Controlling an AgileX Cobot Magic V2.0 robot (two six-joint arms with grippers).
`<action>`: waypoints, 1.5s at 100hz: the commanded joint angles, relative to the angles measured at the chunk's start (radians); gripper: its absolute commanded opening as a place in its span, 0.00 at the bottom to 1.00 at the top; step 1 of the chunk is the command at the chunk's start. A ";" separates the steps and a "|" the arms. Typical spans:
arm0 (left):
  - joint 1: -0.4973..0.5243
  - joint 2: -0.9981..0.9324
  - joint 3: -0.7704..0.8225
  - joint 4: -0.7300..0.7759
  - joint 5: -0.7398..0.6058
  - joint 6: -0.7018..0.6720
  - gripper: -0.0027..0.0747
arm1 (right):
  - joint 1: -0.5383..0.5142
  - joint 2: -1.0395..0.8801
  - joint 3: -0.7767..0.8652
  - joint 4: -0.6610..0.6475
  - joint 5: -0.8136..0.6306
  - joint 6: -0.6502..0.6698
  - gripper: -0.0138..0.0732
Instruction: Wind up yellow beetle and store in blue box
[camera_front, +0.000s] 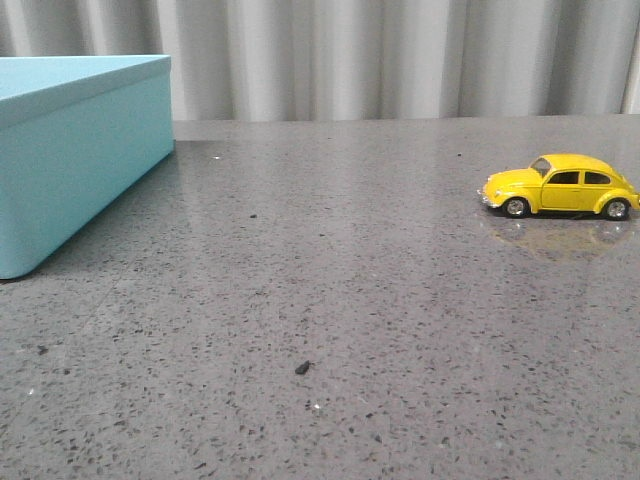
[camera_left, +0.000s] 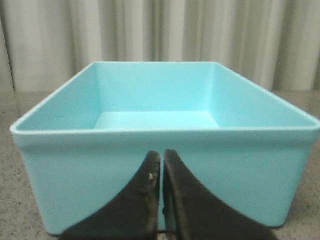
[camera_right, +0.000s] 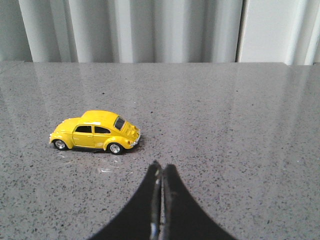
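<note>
The yellow beetle (camera_front: 560, 186) stands on its wheels on the grey speckled table at the right, side-on. In the right wrist view the beetle (camera_right: 95, 132) sits a short way beyond my right gripper (camera_right: 162, 166), which is shut with nothing in it. The blue box (camera_front: 70, 150) stands at the far left of the table. Seen from the left wrist, the blue box (camera_left: 165, 145) is open-topped and holds nothing. My left gripper (camera_left: 161, 154) is shut and hangs just in front of the box's near wall. Neither gripper shows in the front view.
A pale pleated curtain (camera_front: 400, 60) closes off the back of the table. A small dark speck (camera_front: 302, 368) lies on the table (camera_front: 330, 300) near the front middle.
</note>
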 joint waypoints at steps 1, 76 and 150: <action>0.002 0.049 -0.076 -0.004 -0.075 -0.009 0.01 | -0.008 0.066 -0.086 0.004 -0.050 -0.001 0.09; 0.002 0.352 -0.366 0.009 -0.049 -0.009 0.01 | 0.197 0.992 -0.963 0.004 0.518 -0.060 0.09; 0.002 0.352 -0.366 0.009 -0.057 -0.009 0.01 | 0.212 1.574 -1.440 0.066 0.969 0.033 0.09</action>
